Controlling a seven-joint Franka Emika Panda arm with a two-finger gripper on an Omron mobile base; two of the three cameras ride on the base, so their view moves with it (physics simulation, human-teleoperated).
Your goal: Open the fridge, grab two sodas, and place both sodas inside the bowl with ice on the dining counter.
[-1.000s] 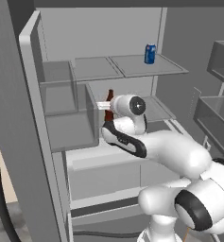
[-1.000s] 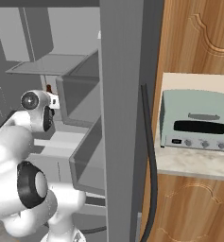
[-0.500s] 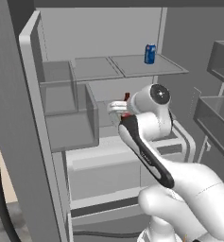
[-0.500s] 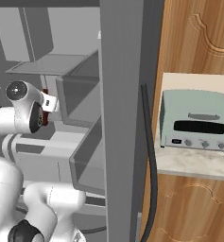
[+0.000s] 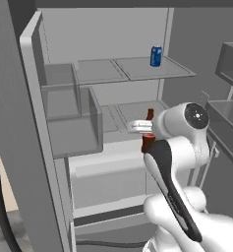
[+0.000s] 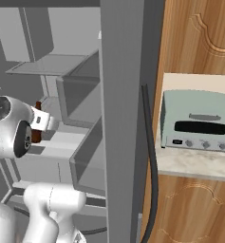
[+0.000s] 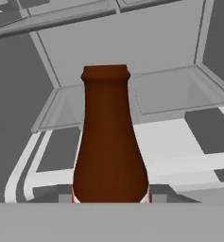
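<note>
Fridge [image 5: 54, 128] doors open. Can [image 5: 156, 56] on upper shelf [image 5: 137, 69], right side, near the back. Bottle [image 5: 148, 132] upright in the hand [image 5: 143, 129], in front of the lower shelf [image 7: 179, 92] — well below and left of the can. Toaster oven [image 6: 197, 121] on the tabletop [image 6: 194, 163] right of the fridge.

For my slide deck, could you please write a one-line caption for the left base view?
Gripper holding the brown soda bottle before the open fridge, blue can on the upper shelf.
</note>
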